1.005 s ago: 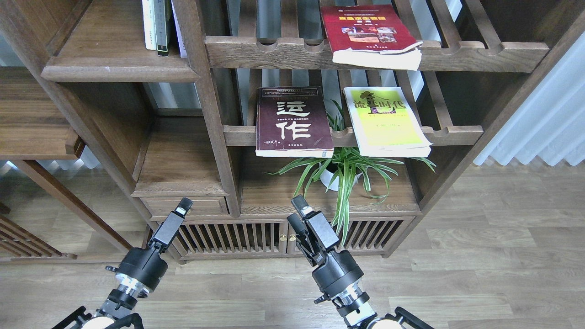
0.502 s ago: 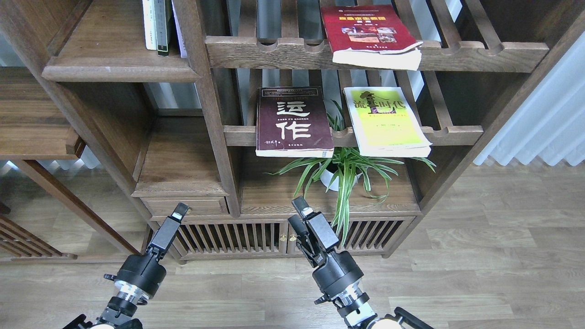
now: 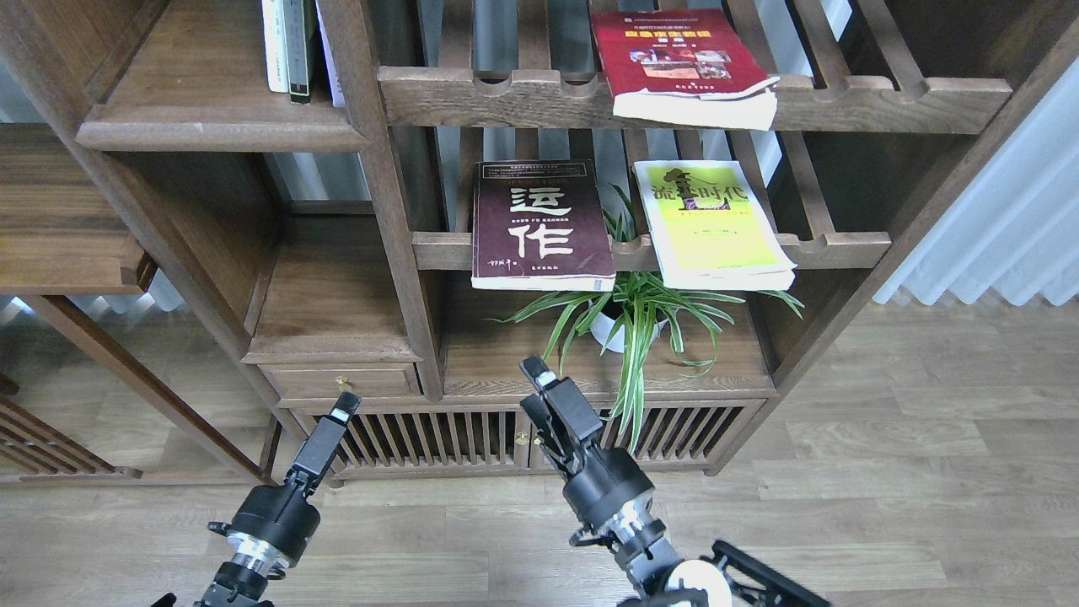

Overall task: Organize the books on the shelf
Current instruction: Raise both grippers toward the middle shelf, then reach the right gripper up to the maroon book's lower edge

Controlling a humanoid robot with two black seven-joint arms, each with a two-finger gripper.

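Three books lie flat on slatted racks of the bookcase. The dark maroon book and the yellow-green book lie on the middle rack, and the red book lies on the upper rack, overhanging its front rail. The solid plank shelf is at the upper left. My left gripper is low in front of the cabinet, seen edge-on and holding nothing. My right gripper is below the maroon book, well apart from it, with its fingers wide apart and empty.
A few upright books stand at the right end of the plank shelf. A potted spider plant stands under the middle rack, next to my right gripper. A lower solid ledge sits above a small drawer. White curtains hang at the right.
My left gripper has dropped lower and shifted slightly right. My right gripper has moved a little left and down. The books have not moved.
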